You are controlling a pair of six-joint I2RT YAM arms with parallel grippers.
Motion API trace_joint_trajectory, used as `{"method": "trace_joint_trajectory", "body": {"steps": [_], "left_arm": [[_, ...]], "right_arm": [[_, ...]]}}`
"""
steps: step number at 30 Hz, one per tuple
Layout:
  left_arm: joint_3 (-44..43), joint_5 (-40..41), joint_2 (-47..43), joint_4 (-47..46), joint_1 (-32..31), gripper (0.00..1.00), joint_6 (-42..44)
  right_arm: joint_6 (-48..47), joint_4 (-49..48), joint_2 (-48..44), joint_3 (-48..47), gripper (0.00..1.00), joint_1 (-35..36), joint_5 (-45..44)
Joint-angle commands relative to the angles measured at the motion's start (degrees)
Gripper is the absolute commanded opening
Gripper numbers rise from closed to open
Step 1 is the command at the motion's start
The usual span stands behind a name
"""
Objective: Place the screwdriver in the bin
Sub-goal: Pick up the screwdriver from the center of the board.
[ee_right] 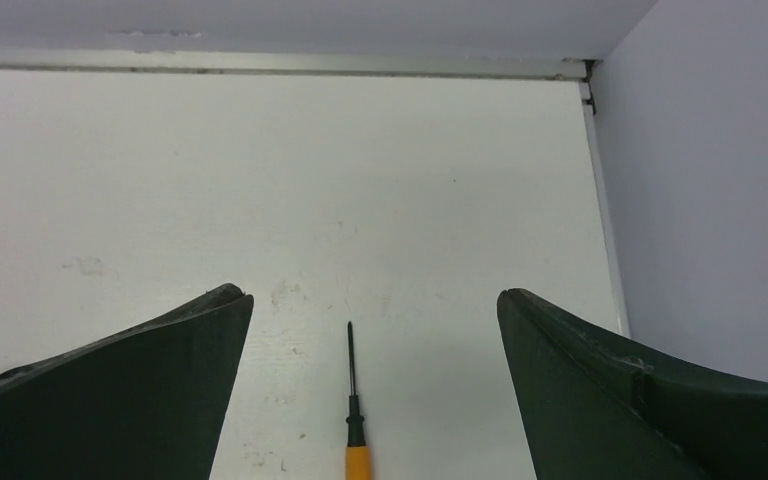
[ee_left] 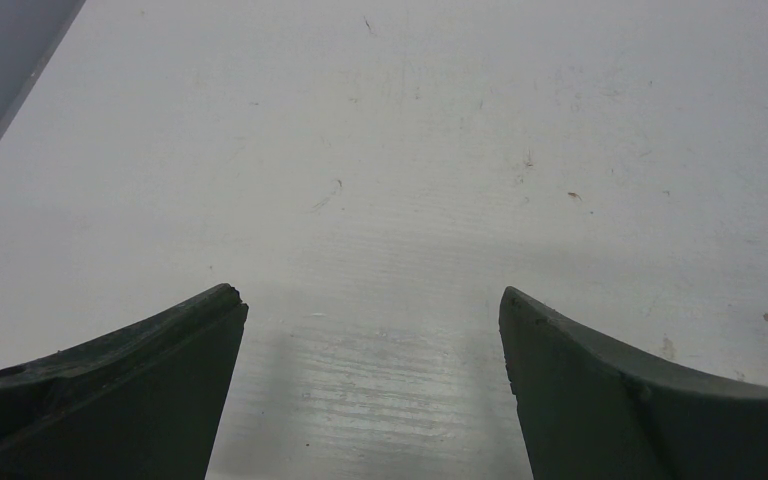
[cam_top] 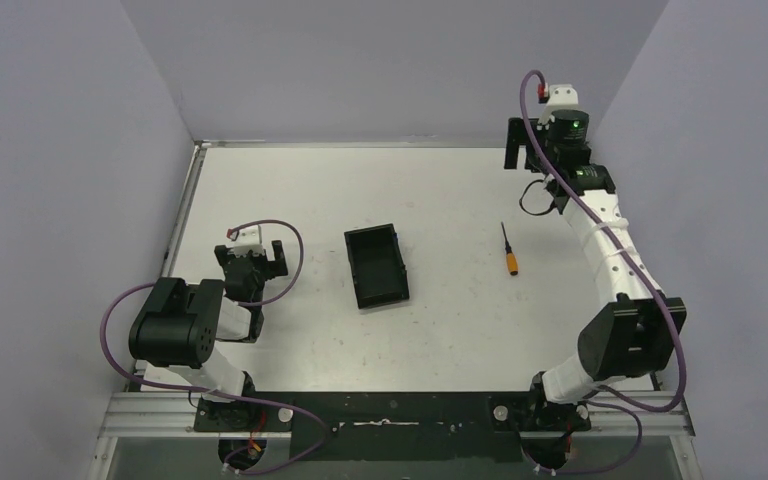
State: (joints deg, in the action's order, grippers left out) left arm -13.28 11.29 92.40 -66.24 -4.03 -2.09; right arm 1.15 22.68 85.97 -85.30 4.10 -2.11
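The screwdriver (cam_top: 508, 249), made up of a short orange handle and a thin black shaft, is laid flat on the white counter (cam_top: 460, 330), with its tip turned toward the far edge and its handle toward the near edge. The bin (cam_top: 377, 264), 1 small black open-top tray with low walls, is set upright and slightly skewed, well apart to the screwdriver's left, its bare floor exposed.

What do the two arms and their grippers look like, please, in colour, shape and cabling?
The left arm and right arm both have bulky black joint housings, white links and a looping purple cable; small green lights glow near the right wrist. The left gripper and right gripper each have two dark, wedge-shaped fingers.
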Motion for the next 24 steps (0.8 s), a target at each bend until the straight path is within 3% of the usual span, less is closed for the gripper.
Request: {"method": "trace_joint_trajectory", "body": {"steps": [1,16,24], "left_arm": [[-1.31,-0.48,-0.06,-3.09,-0.05,0.97,0.37],[-1.31,-0.48,-0.05,-3.06,-0.1,0.97,0.37],[-1.31,-0.48,-0.11,-3.03,-0.1,0.97,0.4]], "right_arm": [[1.69,1.13,4.19,-0.83,1.0,-0.46,0.05],[4.62,0.96,14.5,12.33,1.0,-1.92,3.58],[6.32,-1.55,16.92,20.05,0.92,-3.37,5.53]]}}
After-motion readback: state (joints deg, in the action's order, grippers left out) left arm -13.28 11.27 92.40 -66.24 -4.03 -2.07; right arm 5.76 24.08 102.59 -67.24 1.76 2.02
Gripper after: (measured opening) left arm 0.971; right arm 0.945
